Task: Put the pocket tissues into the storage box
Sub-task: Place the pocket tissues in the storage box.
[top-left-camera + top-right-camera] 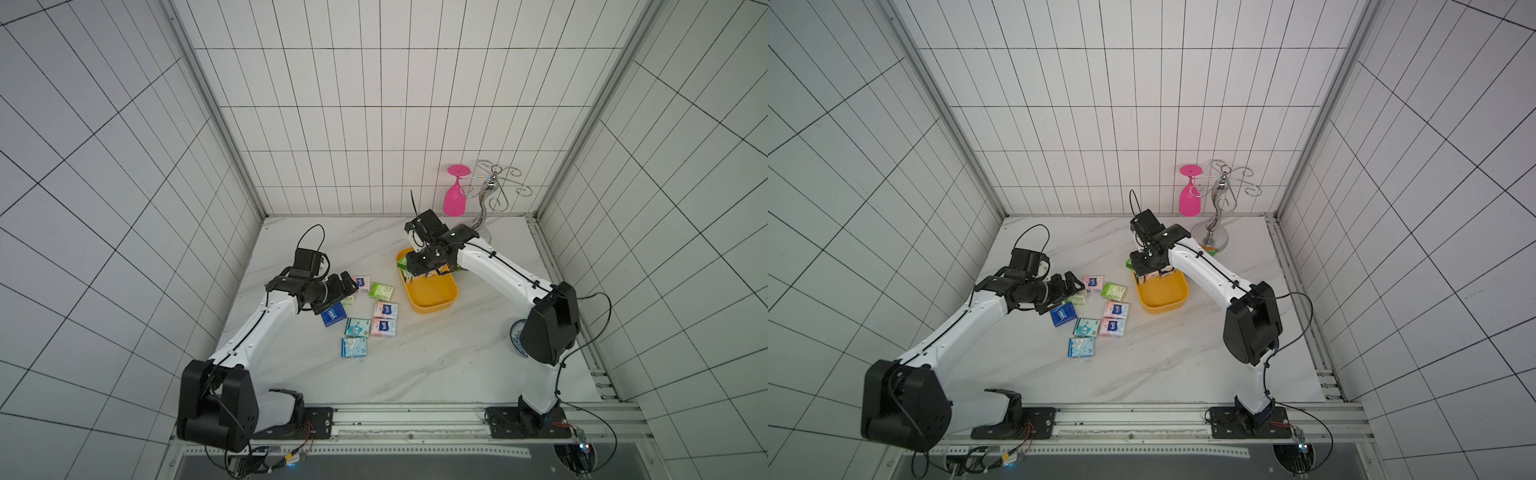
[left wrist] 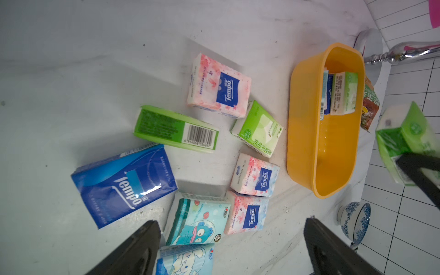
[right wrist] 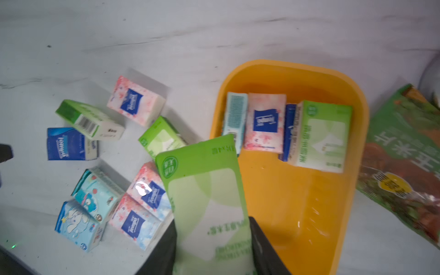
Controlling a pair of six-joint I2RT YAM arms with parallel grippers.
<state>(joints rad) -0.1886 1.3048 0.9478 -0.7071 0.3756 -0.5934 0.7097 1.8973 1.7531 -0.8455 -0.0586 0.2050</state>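
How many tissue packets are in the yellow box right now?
4, in a row at one end of the storage box: light teal packet, pink Tempo packet, dark blue packet, green packet. The right gripper holds a fifth packet, possibly hiding more.

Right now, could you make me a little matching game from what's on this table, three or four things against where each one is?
Things:
1. green packet
2. dark blue packet
3. blue-and-white bowl
4. pink glass

Places:
A. hanging upside down on the metal rack
B. lying on the table among loose packets
C. clamped in the right gripper above the storage box
D. standing on the table near the right arm's base

Pairs: 1-C, 2-B, 3-D, 4-A
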